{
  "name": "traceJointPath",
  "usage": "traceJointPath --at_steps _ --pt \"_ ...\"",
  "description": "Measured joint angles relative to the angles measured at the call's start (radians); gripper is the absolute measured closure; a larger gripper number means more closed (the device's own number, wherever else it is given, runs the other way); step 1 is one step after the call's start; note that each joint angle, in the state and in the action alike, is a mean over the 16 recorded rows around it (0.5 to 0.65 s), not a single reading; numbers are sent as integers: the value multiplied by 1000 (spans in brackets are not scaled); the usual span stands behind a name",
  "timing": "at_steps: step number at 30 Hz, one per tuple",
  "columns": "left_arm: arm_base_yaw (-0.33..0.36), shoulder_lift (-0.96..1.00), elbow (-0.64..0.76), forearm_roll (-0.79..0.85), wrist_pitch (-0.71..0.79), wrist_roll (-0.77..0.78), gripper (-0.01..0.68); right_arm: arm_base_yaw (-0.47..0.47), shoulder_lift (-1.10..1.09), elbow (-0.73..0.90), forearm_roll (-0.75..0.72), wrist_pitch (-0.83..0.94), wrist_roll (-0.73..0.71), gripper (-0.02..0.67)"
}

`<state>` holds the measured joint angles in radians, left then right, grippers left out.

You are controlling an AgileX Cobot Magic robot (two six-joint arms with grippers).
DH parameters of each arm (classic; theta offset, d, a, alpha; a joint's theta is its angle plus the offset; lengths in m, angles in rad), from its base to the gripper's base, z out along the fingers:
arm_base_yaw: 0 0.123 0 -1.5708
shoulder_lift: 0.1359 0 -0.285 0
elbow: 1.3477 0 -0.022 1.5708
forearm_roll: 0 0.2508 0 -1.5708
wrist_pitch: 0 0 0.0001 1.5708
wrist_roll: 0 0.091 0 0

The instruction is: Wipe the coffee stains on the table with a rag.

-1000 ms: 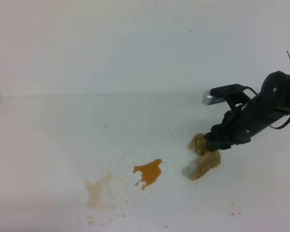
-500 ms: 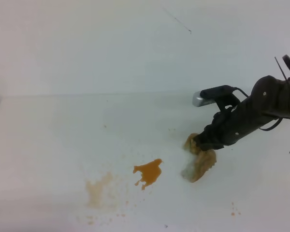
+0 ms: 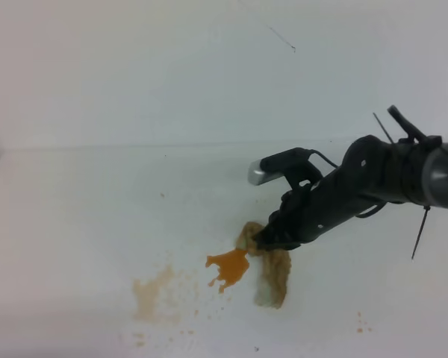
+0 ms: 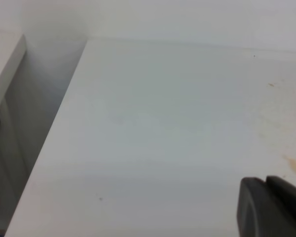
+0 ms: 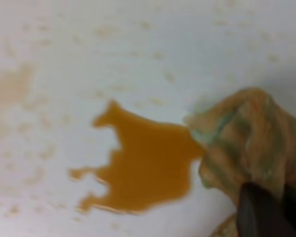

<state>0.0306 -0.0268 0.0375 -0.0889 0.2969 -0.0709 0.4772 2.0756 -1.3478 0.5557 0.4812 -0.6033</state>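
No readable text, labels, brands or numbers anywhere.

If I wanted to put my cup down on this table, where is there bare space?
The far-left stretch of the table, between the back wall and the pale tan smear, is bare. It is crowded at front centre: the orange puddle, the rag touching it, and the right pincer gripping the rag. A few specks lie front right.

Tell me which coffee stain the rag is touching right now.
The vivid orange puddle: the rag, held by the right gripper, meets its right edge. The pale tan smear lies apart, farther left.
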Motion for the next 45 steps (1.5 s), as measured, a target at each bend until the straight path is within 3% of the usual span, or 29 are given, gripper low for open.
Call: traceJointPath --at_steps 10,22,33,45 --pt "0 0 0 0 0 0 672 99 1 -2 83 -60 -32 619" --pt "0 0 0 0 0 0 672 144 3 -18 216 -65 -124 620" --pt "0 0 0 0 0 0 672 164 47 -27 346 -51 -242 620" --pt "0 0 0 0 0 0 672 115 72 -30 321 -44 -229 620"
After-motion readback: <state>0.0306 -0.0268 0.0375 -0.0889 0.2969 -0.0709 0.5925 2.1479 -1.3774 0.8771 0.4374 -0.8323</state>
